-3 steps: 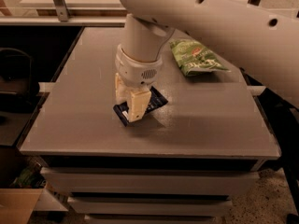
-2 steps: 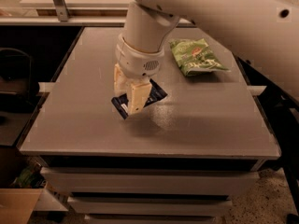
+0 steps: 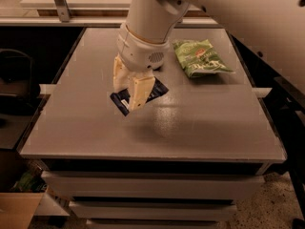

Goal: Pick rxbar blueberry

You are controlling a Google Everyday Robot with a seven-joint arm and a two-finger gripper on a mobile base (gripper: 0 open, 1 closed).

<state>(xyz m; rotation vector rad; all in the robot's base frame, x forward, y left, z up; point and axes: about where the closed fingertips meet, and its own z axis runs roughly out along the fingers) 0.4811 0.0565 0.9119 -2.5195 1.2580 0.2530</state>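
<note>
Pinching rxbar blueberry [image 3: 158, 88] between gripper fingers [image 3: 140, 90] mid-table [image 3: 214, 120]

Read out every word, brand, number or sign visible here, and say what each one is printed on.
Nothing here can be read as text.
rxbar blueberry, gripped in the end effector over the middle of the table: white lettering, too blurred to read.
green snack bag, lying at the table's far right: white and red print, too blurred to read.
</note>
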